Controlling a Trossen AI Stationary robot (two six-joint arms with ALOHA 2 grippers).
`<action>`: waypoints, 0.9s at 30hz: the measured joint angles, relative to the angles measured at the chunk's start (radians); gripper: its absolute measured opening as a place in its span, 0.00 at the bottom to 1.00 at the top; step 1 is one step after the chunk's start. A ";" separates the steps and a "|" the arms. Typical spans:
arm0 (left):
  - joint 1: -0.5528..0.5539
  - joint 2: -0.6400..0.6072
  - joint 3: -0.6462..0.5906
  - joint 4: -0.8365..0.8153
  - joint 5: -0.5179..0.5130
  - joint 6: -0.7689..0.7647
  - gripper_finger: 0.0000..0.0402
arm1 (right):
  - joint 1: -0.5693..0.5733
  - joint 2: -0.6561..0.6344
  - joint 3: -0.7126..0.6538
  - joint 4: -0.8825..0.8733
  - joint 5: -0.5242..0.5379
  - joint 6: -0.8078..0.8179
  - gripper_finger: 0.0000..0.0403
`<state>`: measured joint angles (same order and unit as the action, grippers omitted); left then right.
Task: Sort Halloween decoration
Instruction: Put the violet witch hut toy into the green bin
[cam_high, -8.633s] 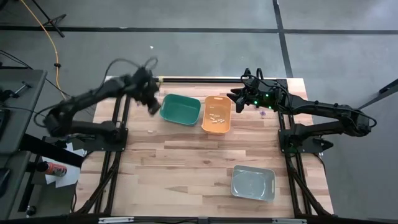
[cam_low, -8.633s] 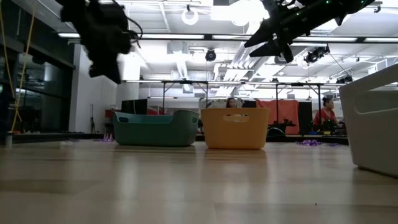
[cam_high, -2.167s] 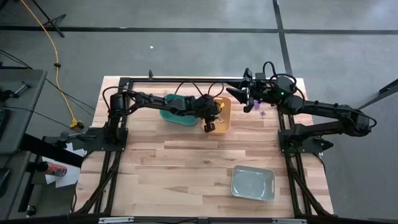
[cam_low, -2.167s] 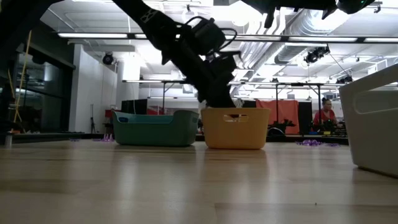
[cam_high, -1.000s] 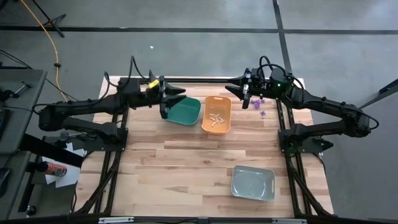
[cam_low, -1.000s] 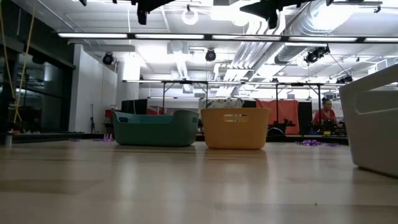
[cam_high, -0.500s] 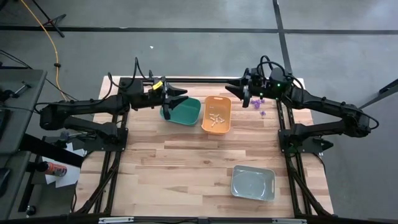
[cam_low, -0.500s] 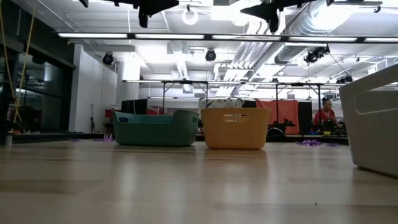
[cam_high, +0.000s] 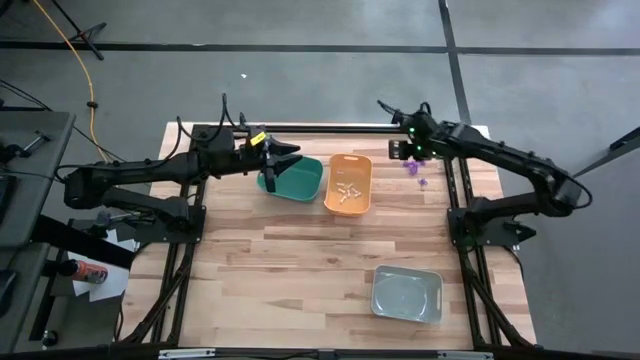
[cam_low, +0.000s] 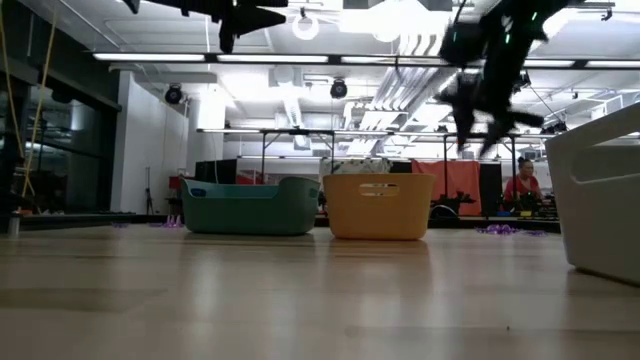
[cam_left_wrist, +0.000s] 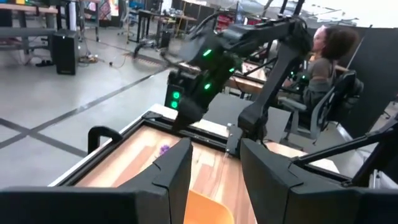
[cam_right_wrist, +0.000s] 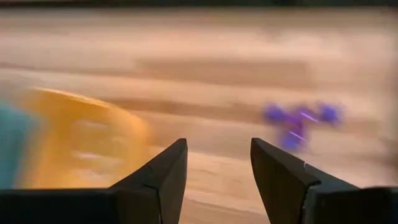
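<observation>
Nearest on the table (cam_high: 300, 260), the grey bin (cam_high: 378, 292) stands alone and looks empty; nothing about it is different. Farther back, the orange bin (cam_high: 329, 192) holds the cream trinkets (cam_high: 347, 190), and the green bin (cam_high: 305, 180) sits just beside it. The left gripper (cam_high: 275, 165) has barely moved in the last half second: it hangs high over the green bin's outer edge, fingers spread and carrying nothing. The real change is at the far right corner. The right gripper (cam_high: 405, 152), which a moment ago pointed sideways toward the orange bin, has swung round and tipped down, so that it now hovers above the purple trinkets (cam_high: 414, 170) lying loose on the wood. Its fingers are spread with nothing between them, and the right wrist view shows the purple pieces just ahead. I judge a pickup of a purple piece is beginning, probably bound for the green bin
</observation>
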<state>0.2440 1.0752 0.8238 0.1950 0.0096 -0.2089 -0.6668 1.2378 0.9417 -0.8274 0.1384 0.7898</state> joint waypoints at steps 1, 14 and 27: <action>0.000 0.000 0.000 -0.006 0.000 0.000 0.32 | -0.016 0.028 -0.015 -0.004 0.000 -0.014 0.43; 0.000 0.000 0.000 -0.080 0.000 -0.052 0.32 | -0.138 0.281 -0.119 0.193 0.001 -0.005 0.43; 0.000 0.000 0.000 -0.080 -0.002 -0.052 0.32 | -0.139 0.346 -0.099 0.186 0.001 -0.314 0.43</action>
<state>0.2443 1.0752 0.8238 0.1152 0.0080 -0.2607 -0.8055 1.5841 0.8427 -0.6414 0.1393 0.4763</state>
